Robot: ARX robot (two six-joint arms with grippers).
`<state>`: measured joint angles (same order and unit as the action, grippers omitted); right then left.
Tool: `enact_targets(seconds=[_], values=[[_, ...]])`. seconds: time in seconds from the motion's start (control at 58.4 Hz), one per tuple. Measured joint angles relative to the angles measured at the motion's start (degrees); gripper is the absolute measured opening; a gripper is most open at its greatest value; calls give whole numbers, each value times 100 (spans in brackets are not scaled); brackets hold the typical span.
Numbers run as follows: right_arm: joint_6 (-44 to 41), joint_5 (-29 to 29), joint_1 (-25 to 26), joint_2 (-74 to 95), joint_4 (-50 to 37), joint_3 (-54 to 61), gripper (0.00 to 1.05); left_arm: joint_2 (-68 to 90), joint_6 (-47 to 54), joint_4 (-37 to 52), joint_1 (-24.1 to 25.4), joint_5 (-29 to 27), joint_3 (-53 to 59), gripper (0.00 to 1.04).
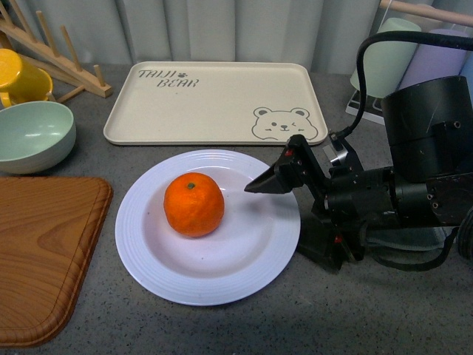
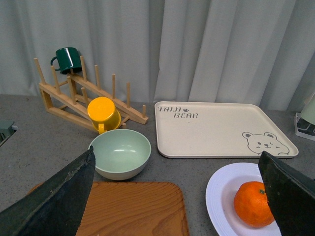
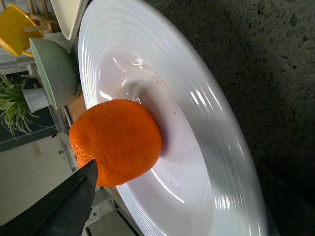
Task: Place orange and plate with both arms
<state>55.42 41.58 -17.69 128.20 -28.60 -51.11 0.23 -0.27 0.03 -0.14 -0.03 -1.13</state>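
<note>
The orange [image 1: 194,204] sits left of centre in the white ridged plate [image 1: 244,259] on the grey counter. My right gripper [image 1: 275,220] is open at the plate's right rim, with one finger [image 1: 273,180] above the plate pointing at the orange and the other low by the rim. In the right wrist view the orange [image 3: 118,142] and plate [image 3: 221,147] fill the picture, and the rim lies between the open jaws of the gripper [image 3: 177,206]. My left gripper [image 2: 172,206] is open and empty. It hovers left of the plate [image 2: 221,196] and orange [image 2: 253,204].
A beige bear tray [image 1: 214,100] lies behind the plate. A pale green bowl [image 1: 33,133] and a yellow cup [image 1: 22,78] on a wooden rack [image 1: 70,63] stand at the far left. A wooden board [image 1: 44,251] is at the front left. Pastel cups [image 1: 392,59] stand at the far right.
</note>
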Motion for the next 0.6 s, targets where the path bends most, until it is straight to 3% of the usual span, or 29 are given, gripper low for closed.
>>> enact_targets(seconds=[0.445,0.6], values=[[-256,-37,-9,83,514,-52,15,0,0,0,0,0,0,98],[-422,116,-9,57,614,-155,4,0,0,0,0,0,0,98]])
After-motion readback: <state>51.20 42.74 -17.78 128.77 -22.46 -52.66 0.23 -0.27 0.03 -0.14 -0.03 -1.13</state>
